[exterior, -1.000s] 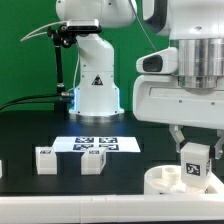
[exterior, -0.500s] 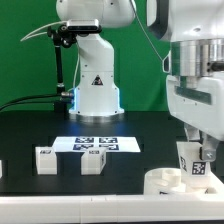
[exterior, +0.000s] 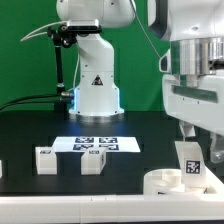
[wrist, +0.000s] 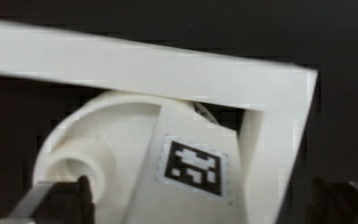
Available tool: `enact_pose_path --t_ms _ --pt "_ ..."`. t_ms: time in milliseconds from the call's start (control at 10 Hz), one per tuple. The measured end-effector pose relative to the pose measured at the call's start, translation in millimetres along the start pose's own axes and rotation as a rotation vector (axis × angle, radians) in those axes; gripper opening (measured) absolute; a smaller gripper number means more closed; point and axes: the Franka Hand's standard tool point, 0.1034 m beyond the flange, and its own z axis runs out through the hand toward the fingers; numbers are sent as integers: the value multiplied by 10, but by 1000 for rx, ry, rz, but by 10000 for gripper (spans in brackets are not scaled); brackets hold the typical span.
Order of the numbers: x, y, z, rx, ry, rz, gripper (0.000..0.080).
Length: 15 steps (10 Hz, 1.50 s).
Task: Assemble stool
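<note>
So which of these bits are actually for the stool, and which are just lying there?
For the stool: seat disc, standing leg set on it, one loose leg, a second loose leg.
Just lying about: marker board, black table.

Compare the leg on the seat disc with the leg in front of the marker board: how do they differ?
The leg on the seat disc stands on end, taller than wide; the leg in front of the marker board sits low and squat. The first rests on the seat disc, the second on the table. Both are white blocks bearing a black-and-white tag.
</note>
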Motion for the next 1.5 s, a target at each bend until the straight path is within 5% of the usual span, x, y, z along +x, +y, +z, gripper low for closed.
enact_pose_path --t_ms 400,600,900,1100,1500 --pt "48 -16 -228 41 10 -632 648" --pt "55 -11 -217 38 13 -733 649" --pt "144 -36 -247 33 30 -1294 649" --pt "258 -66 -289 2 -2 -1607 649" --pt "315 -68 -266 -28 24 -1819 649"
